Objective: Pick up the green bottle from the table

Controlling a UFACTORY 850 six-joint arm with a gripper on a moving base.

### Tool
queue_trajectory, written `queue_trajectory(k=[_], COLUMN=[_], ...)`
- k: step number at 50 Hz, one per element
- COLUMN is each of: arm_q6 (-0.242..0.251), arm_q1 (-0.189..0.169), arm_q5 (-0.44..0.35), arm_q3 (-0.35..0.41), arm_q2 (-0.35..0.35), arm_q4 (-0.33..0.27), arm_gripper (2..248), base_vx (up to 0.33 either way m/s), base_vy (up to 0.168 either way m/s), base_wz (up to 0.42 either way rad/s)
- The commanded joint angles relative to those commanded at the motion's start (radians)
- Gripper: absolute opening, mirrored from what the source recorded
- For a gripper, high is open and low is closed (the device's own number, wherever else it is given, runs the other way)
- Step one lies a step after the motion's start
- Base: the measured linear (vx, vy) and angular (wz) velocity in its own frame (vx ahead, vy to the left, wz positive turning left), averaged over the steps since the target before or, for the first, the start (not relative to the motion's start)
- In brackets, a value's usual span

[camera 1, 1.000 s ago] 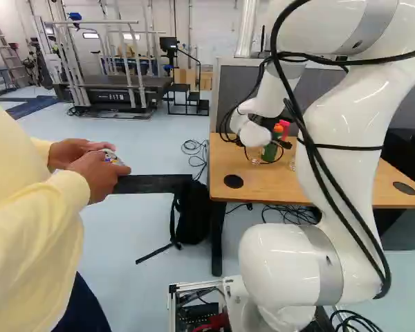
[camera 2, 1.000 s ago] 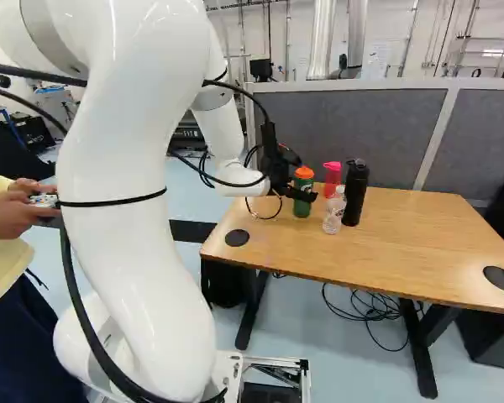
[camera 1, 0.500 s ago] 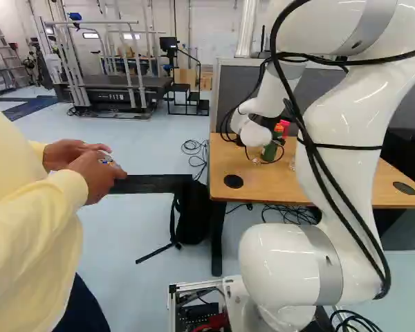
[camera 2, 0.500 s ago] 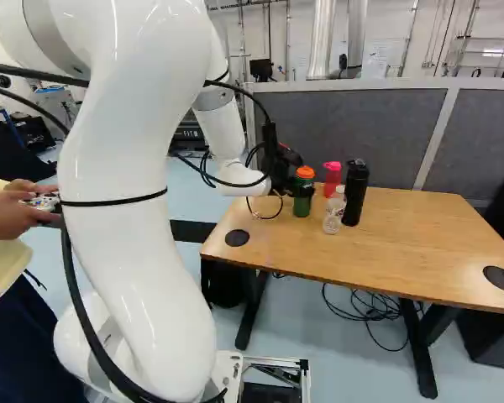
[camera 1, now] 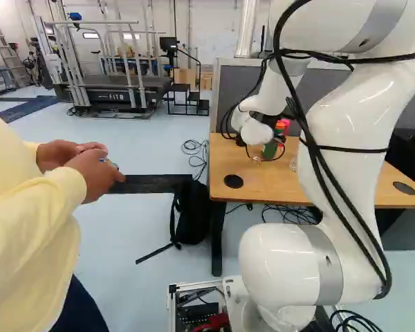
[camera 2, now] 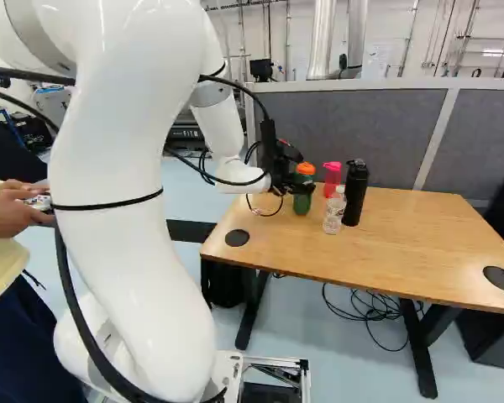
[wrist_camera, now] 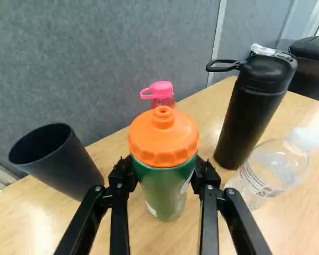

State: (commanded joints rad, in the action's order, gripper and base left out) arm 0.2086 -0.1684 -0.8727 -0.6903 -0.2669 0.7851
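Green bottle slightly higher, in gripper

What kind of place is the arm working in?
Probably a robotics lab or workshop: a treadmill with handrails stands beyond the table, a grey partition runs behind it, and a ladder leans by the far wall.

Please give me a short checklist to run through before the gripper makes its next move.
1. Gripper shut on the green bottle from two sides: ok.
2. Orange lid on: ok.
3. Green bottle lifted off the table: cannot tell.
4. Gripper safely away from the clear bottle: cannot tell; they look close.
5. Person's hands away from the bottles: ok.
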Motion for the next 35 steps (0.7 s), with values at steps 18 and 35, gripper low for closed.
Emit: queue_trajectory(k=[18,35], arm_q6=[0.0,0.0], arm_q1=[-0.001,0.003], arm_q5=[0.0,0.0], arm_q3=[0.019,0.105], arm_q2=[0.059,0.178], arm_q4=[0.0,0.0], arm_gripper=[119,119], base_vx=[0.0,0.0], base_vy=[0.0,0.0], base_wz=[0.0,0.0])
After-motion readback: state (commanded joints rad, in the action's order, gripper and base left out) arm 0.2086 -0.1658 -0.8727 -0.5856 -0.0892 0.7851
